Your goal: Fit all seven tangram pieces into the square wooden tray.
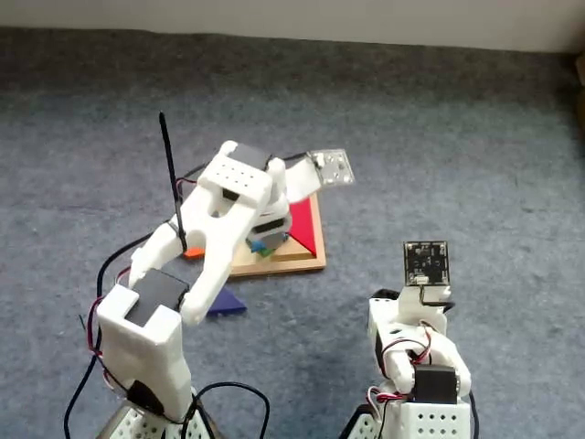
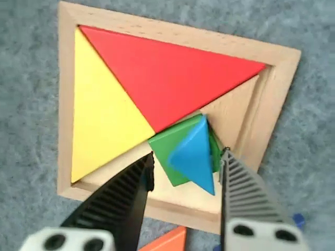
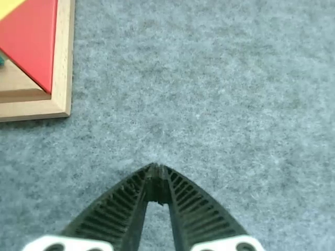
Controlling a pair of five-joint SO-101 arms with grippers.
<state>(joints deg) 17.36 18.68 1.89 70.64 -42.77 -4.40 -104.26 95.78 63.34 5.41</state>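
Centre of the high view: wooden tray (image 1: 306,263) on the grey surface (image 1: 457,137), partly hidden beneath the left arm. In the left wrist view, left claw (image 2: 187,156) open, jaws either side of a blue triangle (image 2: 193,159). Blue triangle askew on a green piece (image 2: 162,154) in the tray's lower right. Red triangle (image 2: 167,73) and yellow triangle (image 2: 99,115) flat in the tray, edge to edge. Orange piece (image 2: 168,241) just outside the rim at bottom. Dark blue piece (image 1: 226,305) lower left of the tray, high view. Right claw (image 3: 157,168) closed above the surface at lower centre, tray corner at upper left.
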